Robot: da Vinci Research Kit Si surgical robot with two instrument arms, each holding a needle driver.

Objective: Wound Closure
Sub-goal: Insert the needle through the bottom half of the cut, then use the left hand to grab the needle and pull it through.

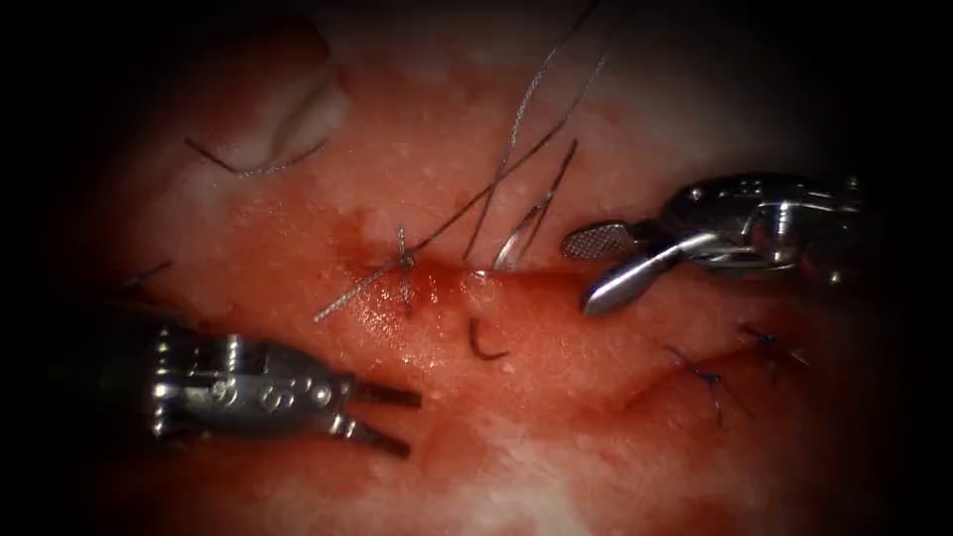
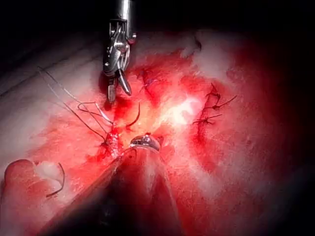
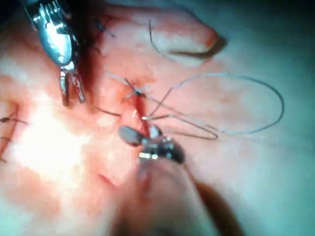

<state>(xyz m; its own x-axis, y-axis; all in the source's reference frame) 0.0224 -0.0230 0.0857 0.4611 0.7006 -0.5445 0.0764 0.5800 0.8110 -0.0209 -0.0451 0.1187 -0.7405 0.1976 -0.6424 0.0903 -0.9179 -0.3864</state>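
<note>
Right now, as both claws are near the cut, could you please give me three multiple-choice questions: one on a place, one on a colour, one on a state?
1. Where is the needle?
A. In the left claw
B. In the right claw
C. At the tissue, between the claws

2. What colour are the small stitches under the right claw?
A. Blue
B. Yellow
C. White

3. What is the state of the right claw?
A. Open, empty
B. Shut on thread
C. Shut on tissue

Answers:
1 C: the left claw is also open and empty, and one end of the needle seems to be in the tissue.
2 A: they look blue against the red.
3 A: its jaws stand apart, clear of the thread.
</note>
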